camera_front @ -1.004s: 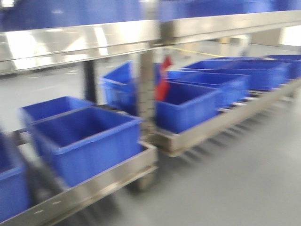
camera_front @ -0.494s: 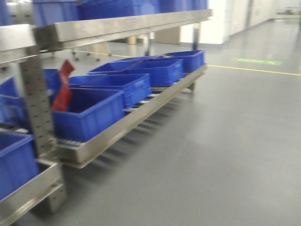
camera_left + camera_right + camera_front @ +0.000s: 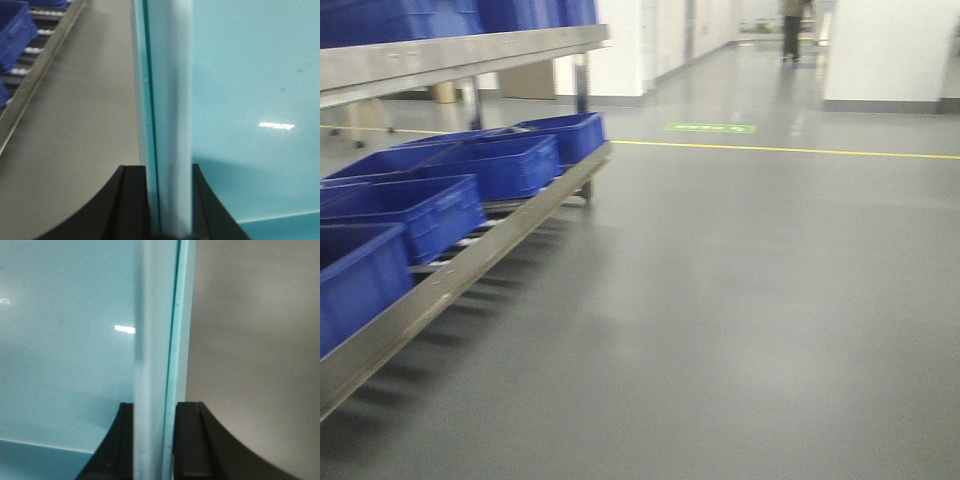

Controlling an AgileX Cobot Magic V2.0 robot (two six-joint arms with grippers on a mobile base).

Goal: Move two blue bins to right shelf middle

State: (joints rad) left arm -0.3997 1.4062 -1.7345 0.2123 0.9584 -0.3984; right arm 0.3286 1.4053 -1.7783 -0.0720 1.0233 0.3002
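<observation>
Carry step, judged: left gripper [image 3: 167, 172] and right gripper [image 3: 155, 407] clamped on opposite walls of one blue bin [image 3: 240, 100]; next needs squaring to the right shelf's middle tier.

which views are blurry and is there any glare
Front view: mild motion blur, the blue bins smeared, sheen on the floor. Left wrist view: the close bin rim is soft, one glare streak beside it. Right wrist view: rim equally soft, small glare patch.
</observation>
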